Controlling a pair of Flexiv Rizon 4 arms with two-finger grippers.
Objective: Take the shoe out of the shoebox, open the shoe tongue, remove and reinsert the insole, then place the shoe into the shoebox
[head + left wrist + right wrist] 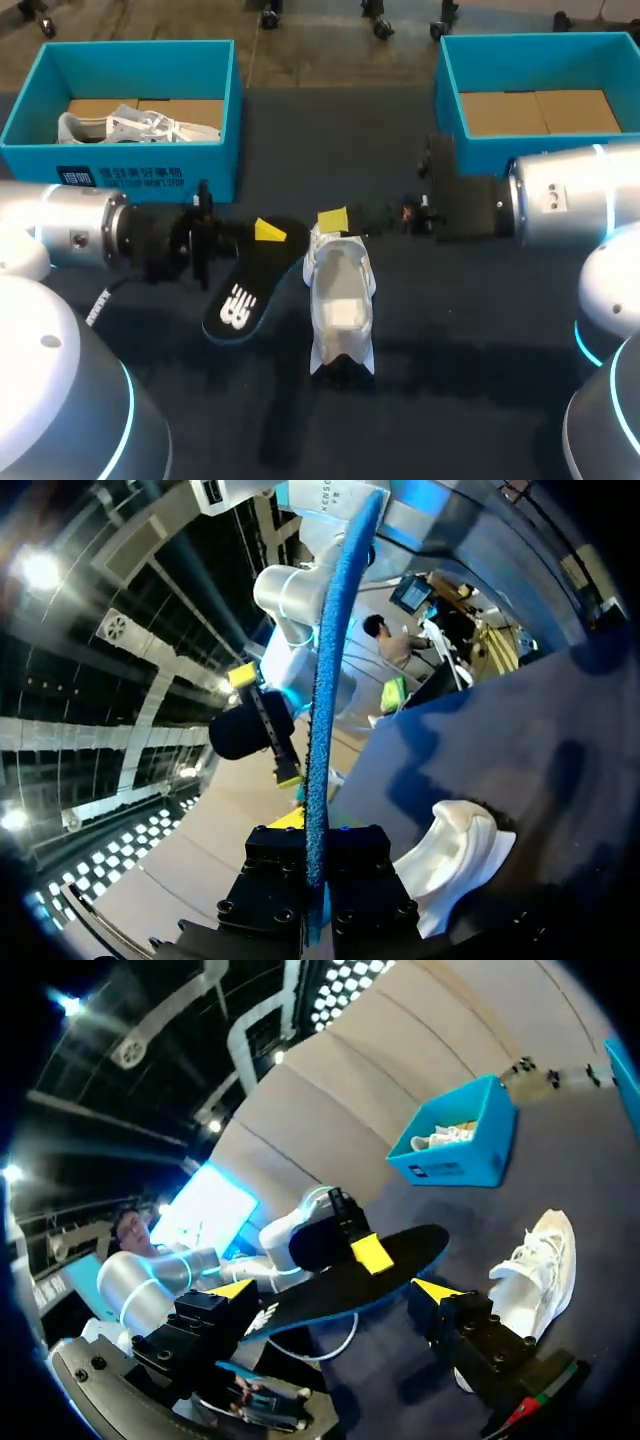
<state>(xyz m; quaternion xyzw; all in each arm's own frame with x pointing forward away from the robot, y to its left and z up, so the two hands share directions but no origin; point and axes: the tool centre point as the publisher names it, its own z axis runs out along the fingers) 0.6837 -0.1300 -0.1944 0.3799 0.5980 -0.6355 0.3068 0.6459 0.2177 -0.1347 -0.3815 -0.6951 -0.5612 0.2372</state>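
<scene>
Left gripper (266,232) is clamped on one end of a flat black foam insole (243,295) with a white logo, just left of the white lace-up sneaker (340,300) lying on the dark table (450,330). Right gripper (335,1290) sits by the sneaker's far end, spread wide open, gripping nothing. Beyond the sneaker stand two blue boxes (130,165) (475,152).

1. The insole (245,285) in the left tool (266,231) is blocking the way ahead of the right tool (332,218).
2. The shoe (340,300) is lying well below the right tool.
3. Bare surface (450,400) is lying open past the shoe.
</scene>
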